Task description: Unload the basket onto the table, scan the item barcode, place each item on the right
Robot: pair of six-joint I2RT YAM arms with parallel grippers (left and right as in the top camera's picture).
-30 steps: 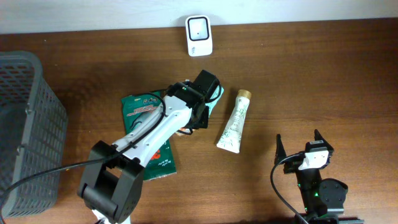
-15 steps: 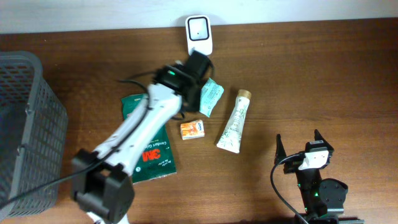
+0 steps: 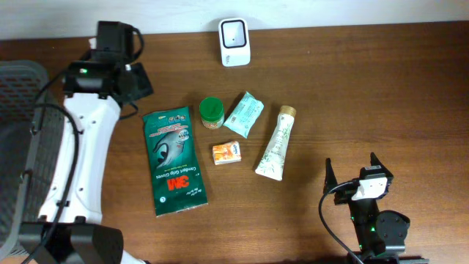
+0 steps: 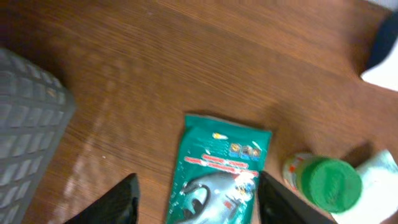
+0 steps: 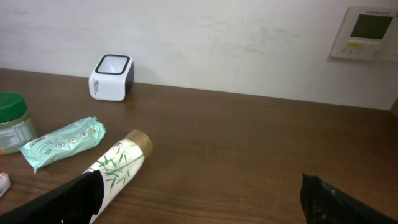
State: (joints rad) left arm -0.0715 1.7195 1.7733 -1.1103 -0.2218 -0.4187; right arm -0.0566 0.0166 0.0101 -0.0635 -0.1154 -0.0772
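The white barcode scanner (image 3: 234, 42) (image 5: 112, 76) stands at the table's back edge. In front of it are a green-lidded jar (image 3: 211, 112) (image 4: 323, 182), a mint packet (image 3: 244, 114) (image 5: 62, 143), a small orange box (image 3: 227, 152), a white tube (image 3: 275, 144) (image 5: 118, 165) and a flat green 3M pack (image 3: 173, 161) (image 4: 221, 171). My left gripper (image 3: 130, 82) (image 4: 198, 200) is open and holds nothing; it hangs at the back left, above the table just beyond the pack's top end. My right gripper (image 3: 359, 174) (image 5: 199, 205) stands open and empty at the front right, right of the tube.
A grey mesh basket (image 3: 22, 147) (image 4: 25, 118) fills the left edge of the table. A wall panel (image 5: 367, 34) hangs behind the table on the right.
My left arm has swung from over the middle items to the back left, its jaws widening. The green-lidded jar now stands free beside the mint packet. The right arm is still.
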